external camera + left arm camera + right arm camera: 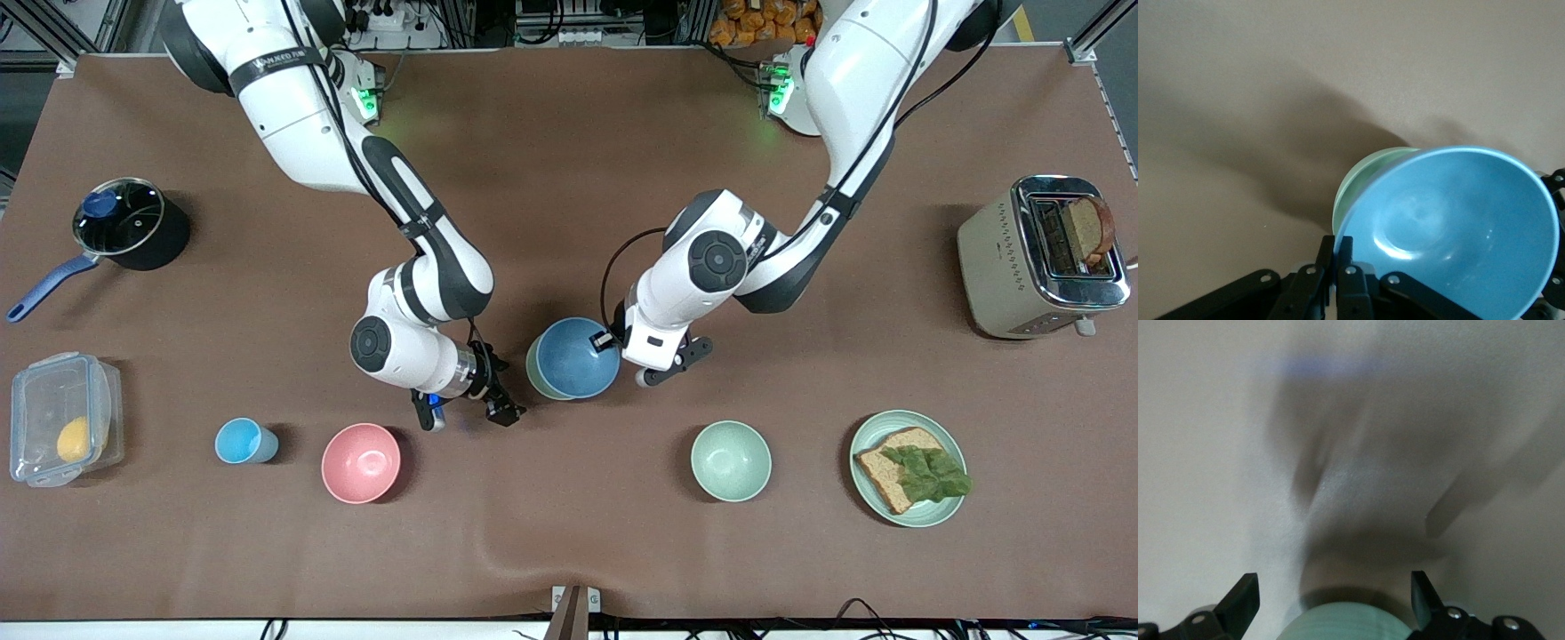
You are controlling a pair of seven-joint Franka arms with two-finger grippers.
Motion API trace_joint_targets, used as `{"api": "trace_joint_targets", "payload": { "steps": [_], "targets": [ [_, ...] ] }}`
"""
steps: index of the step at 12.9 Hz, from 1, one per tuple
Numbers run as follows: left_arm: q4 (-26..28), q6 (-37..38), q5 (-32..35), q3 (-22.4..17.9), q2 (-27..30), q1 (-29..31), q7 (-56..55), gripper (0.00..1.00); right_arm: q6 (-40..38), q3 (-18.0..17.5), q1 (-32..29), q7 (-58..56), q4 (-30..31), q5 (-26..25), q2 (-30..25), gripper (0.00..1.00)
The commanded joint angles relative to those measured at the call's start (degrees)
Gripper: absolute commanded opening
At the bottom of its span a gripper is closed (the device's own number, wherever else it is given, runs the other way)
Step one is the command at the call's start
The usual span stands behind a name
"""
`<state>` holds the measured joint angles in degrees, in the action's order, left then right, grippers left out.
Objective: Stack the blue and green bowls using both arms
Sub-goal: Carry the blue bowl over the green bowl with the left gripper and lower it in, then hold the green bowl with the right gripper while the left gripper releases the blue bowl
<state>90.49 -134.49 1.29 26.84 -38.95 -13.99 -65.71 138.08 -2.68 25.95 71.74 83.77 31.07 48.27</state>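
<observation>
The blue bowl (573,357) is held tilted above the sage-green bowl (532,366) at the table's middle; only a crescent of the green rim shows. My left gripper (607,341) is shut on the blue bowl's rim at the side toward the left arm's end. The left wrist view shows its fingers (1336,243) pinching the blue rim (1458,227) with the green bowl (1361,175) under it. My right gripper (467,416) is open and empty above the table, beside the bowls toward the right arm's end. In the right wrist view its fingers (1331,577) stand wide apart, with a green curved surface (1351,621) low between them, untouched.
A pink bowl (360,462) and a light-blue cup (240,441) stand nearer the front camera than my right gripper. A mint bowl (731,460) and a plate with bread and lettuce (944,511) stand toward the left arm's end. A toaster (1040,258), pot (129,222) and plastic box (62,431) stand at the table's ends.
</observation>
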Motion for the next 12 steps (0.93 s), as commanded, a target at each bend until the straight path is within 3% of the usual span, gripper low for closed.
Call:
{"api": "trace_joint_targets", "payload": {
  "steps": [1,12],
  "targets": [
    [-1.64,-1.47,1.96,-4.05,-1.65,-4.45,-1.88,0.0,0.7,0.48,0.68,1.04,0.08,-0.92,0.42,1.0],
    [-1.72,-5.25,1.87,-7.94,-4.47,-9.03,-1.88,0.0,0.87,0.48,0.59,0.95,0.08,-1.71,0.42,1.0]
  ]
}}
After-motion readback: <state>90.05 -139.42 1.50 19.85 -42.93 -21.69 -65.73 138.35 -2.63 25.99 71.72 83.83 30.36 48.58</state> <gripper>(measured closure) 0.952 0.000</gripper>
